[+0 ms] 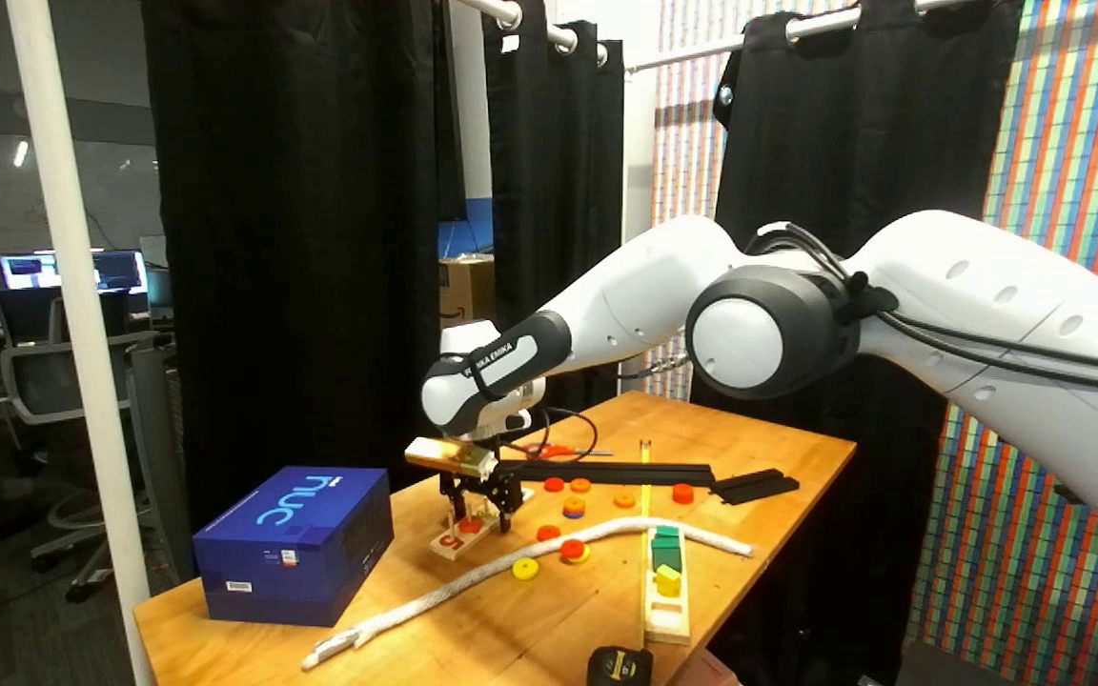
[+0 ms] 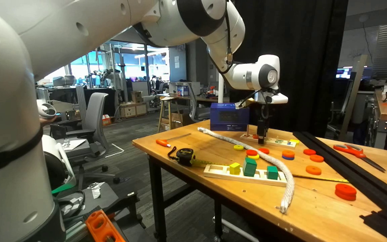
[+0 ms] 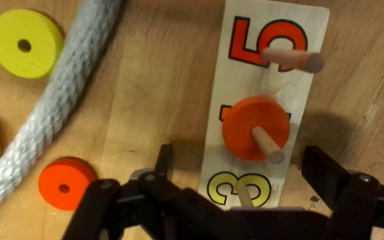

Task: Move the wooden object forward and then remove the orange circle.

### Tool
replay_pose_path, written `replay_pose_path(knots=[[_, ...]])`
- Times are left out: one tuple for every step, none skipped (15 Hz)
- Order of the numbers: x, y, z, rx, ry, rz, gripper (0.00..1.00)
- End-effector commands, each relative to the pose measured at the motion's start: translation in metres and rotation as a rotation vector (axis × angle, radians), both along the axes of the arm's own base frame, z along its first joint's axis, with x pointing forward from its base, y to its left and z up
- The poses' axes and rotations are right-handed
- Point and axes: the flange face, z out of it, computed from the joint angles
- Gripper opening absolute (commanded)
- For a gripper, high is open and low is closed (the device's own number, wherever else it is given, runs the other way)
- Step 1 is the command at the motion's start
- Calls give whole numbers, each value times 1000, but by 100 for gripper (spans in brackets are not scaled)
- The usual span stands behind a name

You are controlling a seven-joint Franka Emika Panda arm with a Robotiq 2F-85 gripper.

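Note:
The wooden object (image 3: 245,83) is a pale board with numerals and upright pegs, lying flat on the table. It also shows in both exterior views (image 1: 452,545) (image 2: 283,143). The orange circle (image 3: 240,128) sits around the peg over a mostly covered numeral, between the red 5 and the yellow 3. It also shows in both exterior views (image 1: 470,525) (image 2: 255,136). My gripper (image 3: 238,148) is open above the board, one finger on each side of it, near the orange circle and not closed on it. The gripper body hides the board's near end in the wrist view.
A white rope (image 1: 473,576) curves beside the board. A blue box (image 1: 292,543) stands near the board's end. Loose rings, such as a yellow one (image 3: 25,43) and a red-orange one (image 3: 66,184), lie around. A block tray (image 2: 244,176), a tape measure (image 2: 185,157) and black bars (image 2: 344,174) lie further off.

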Motion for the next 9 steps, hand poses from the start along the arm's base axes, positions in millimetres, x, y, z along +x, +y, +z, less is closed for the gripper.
replay_pose_path(knots=[[10,-4,1,-10,-8,29,100],[11,-5,0,-17,-15,35,75],[12,-5,1,-18,-21,44,73],[13,-4,3,-17,-28,50,66],[14,-3,5,-18,-33,56,56],[15,-3,7,-17,-36,61,49],[15,-3,7,-17,-39,66,42],[16,-3,7,-18,-40,70,36],[16,-3,7,-16,-41,72,36]])
